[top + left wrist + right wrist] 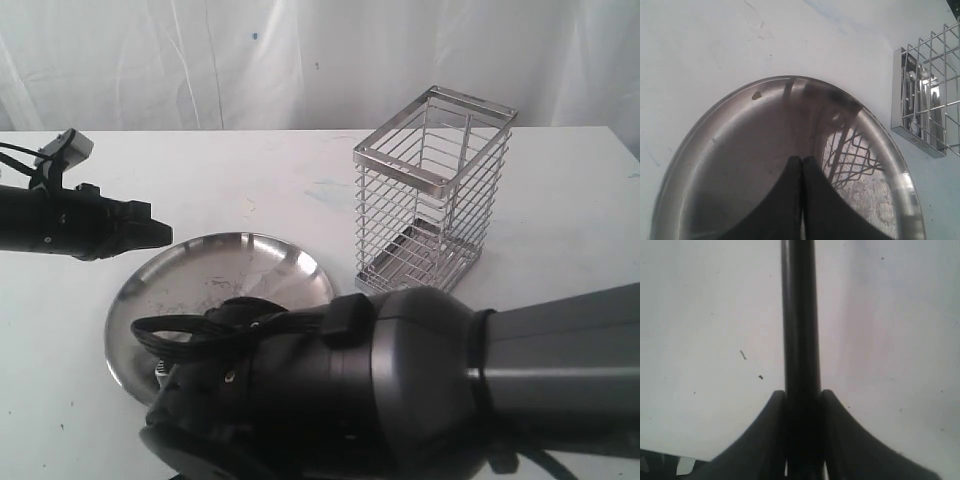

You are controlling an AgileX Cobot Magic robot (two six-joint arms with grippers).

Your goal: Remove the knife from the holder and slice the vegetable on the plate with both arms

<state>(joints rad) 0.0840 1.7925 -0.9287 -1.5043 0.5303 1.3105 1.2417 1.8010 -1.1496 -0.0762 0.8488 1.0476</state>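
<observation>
In the right wrist view my right gripper (pixel 803 392) is shut on the black knife (pixel 801 315), which runs straight out from the jaws over white table. The exterior view hides that gripper and the knife behind the right arm (pixel 400 390), which hangs over the near part of the steel plate (pixel 215 265). My left gripper (pixel 160 235) hovers at the plate's left rim. Its fingers are pressed together with nothing between them, above the plate (pixel 740 165). The wire holder (pixel 430 190) stands empty to the right of the plate. No vegetable shows, only a tiny speck (pixel 756 95) near the rim.
White table (pixel 280 170) with a white curtain behind it. The holder (pixel 927 100) stands a short gap from the plate's edge. The right arm's bulk fills the near foreground of the exterior view.
</observation>
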